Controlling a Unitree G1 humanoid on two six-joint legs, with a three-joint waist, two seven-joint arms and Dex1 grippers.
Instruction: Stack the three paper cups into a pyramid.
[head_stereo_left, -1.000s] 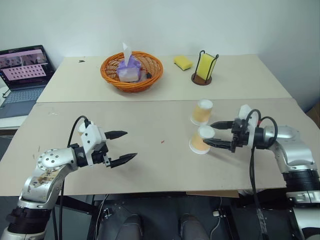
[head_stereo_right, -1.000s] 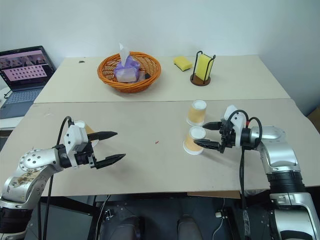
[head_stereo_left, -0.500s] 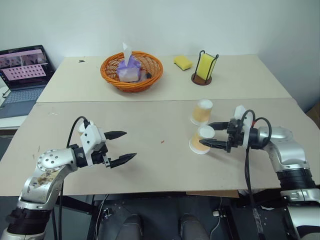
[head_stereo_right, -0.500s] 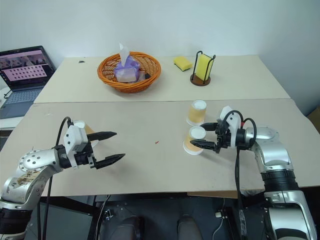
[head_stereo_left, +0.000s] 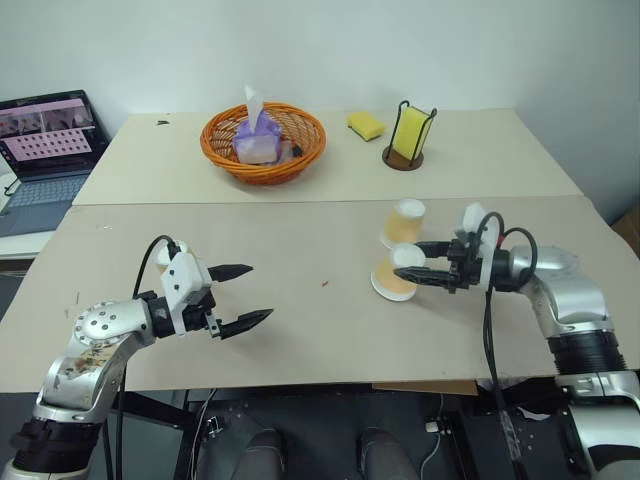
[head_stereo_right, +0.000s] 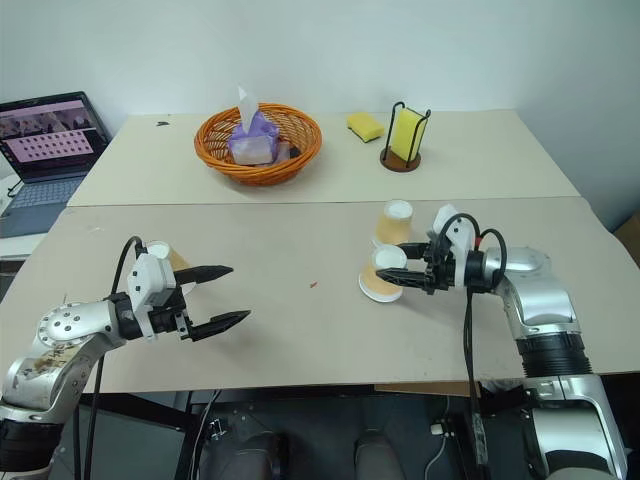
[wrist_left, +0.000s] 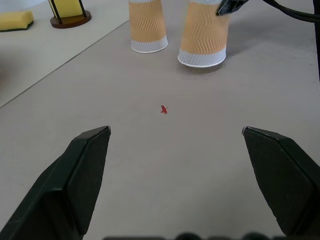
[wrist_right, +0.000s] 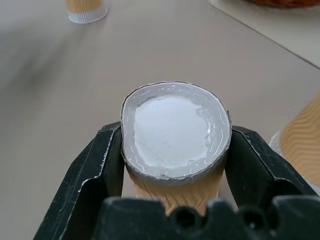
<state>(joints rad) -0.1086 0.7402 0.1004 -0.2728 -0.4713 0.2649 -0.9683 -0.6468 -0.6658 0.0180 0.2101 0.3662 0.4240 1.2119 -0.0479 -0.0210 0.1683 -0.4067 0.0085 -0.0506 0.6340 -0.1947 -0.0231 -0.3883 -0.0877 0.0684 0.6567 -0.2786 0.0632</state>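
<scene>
With its two black fingers pressed against opposite sides of an upside-down paper cup, the right gripper (head_stereo_left: 427, 264) pinches the nearer cup (head_stereo_left: 395, 275) just below its white base. In the right wrist view that cup (wrist_right: 176, 135) sits squarely between the fingers (wrist_right: 95, 172), white base facing the camera, tan ribbed side showing beneath. The cup looks tilted, its wide rim toward the table (head_stereo_left: 300, 320) and slightly away from the gripper; whether the rim still touches the surface I cannot tell.

Second cup (head_stereo_left: 404, 223) stands upside down just beyond the pinched one, on the far side of the right gripper, close but apart from it. In the left wrist view both cups show side by side ahead of the left fingers, well apart from them, with a small red speck (wrist_left: 163, 109) on the table between.

Left gripper (head_stereo_left: 245, 295) hovers over the table with its fingers spread wide, nothing between them. Third cup (head_stereo_right: 165, 256) sits right behind that gripper, mostly hidden by its white housing, so only the white base and a bit of tan side show.

Far beyond both grippers, on the rear table section: an orange basket (head_stereo_left: 264, 143) holding a tissue pack, a loose yellow sponge (head_stereo_left: 366, 124), and another sponge upright in a black wire holder (head_stereo_left: 410, 135). A laptop (head_stereo_left: 45, 150) sits off past the left gripper's outer side.

No pyramid built; all three cups separate.
</scene>
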